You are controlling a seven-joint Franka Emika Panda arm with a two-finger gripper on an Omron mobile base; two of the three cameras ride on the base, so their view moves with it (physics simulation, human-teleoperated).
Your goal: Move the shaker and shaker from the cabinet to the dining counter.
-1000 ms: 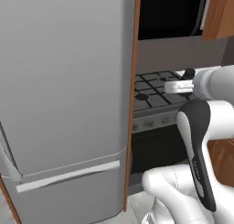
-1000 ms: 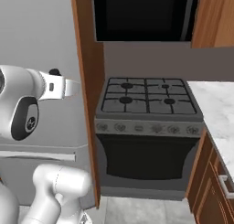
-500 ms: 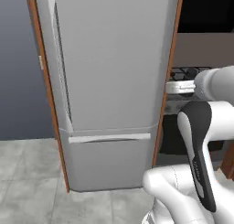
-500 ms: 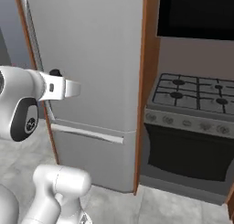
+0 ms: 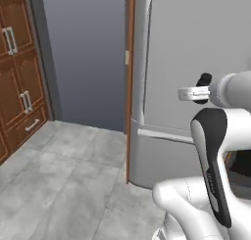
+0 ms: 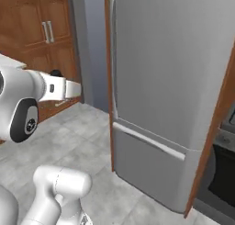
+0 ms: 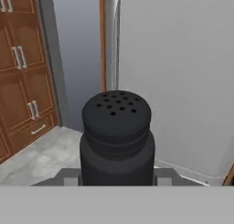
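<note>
Gripper pinches one black shaker, carried in the air beside the grey fridge and brown cupboards. Judged from this, it is in transit; placing on the dining counter remains.

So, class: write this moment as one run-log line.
phase: carrying | gripper: shut on shaker, upright | ahead: grey fridge, brown cabinets | dining counter: not in view

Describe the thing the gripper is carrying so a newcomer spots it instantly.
Start at the tall grey fridge. In front of it the gripper is shut on a small black shaker. Its round top, dotted with holes, marks it out.
</note>
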